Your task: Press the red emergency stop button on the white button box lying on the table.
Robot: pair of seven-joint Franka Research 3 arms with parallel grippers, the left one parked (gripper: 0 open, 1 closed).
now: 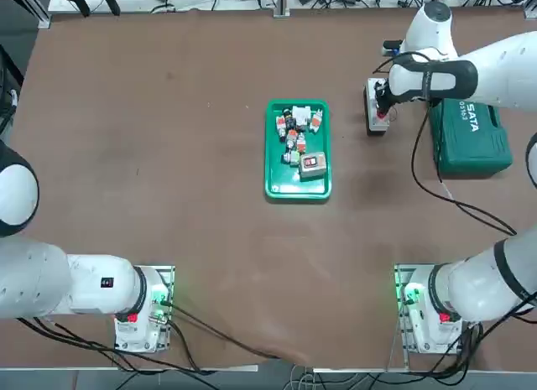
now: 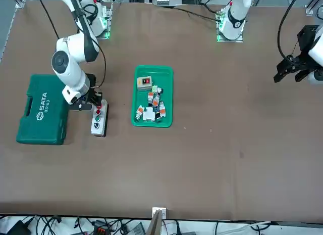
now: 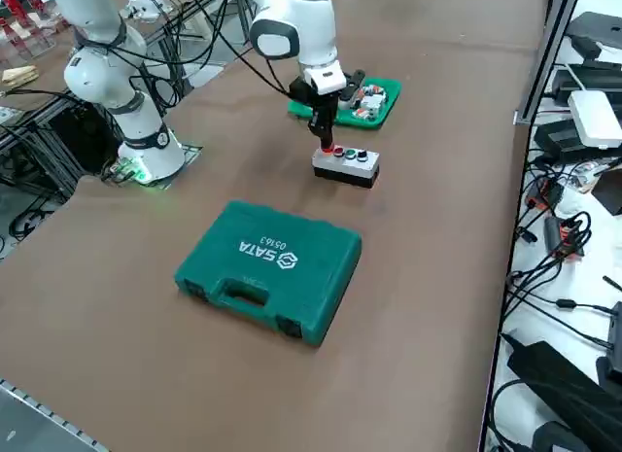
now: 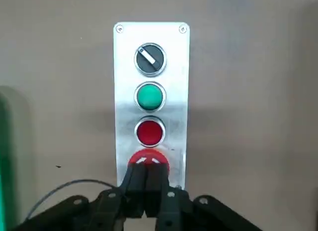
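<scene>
A small oblong white button box (image 4: 151, 104) with a brushed metallic face plate and a screw at each far corner lies flat on the matte brown table (image 1: 168, 155), carrying a row of round controls: a black selector knob (image 4: 149, 59) with a white bar, a glossy green button (image 4: 149, 96), a smaller red button (image 4: 149, 132), and, at the end nearest the arm, the broad red emergency stop button (image 4: 149, 159). The right gripper (image 4: 147, 180), its two black fingers pressed together with no gap, points straight down and its tips meet the top of the emergency stop button, hiding most of its cap in the wrist view. The box sits toward the table's right side, between a shallow green plastic tray (image 1: 274, 147) of small mixed parts at the centre and a moulded green tool case (image 1: 470, 138) with white lettering further right; it stands apart from both, with the case the closer neighbour. The arm's smooth white shell (image 3: 292, 24) arches over the box, and a black cable (image 1: 436, 176) trails from its wrist across the tabletop. The table surface is plain and lightly scuffed. Cables and equipment crowd the floor and shelves past the table's edges in the side view.
</scene>
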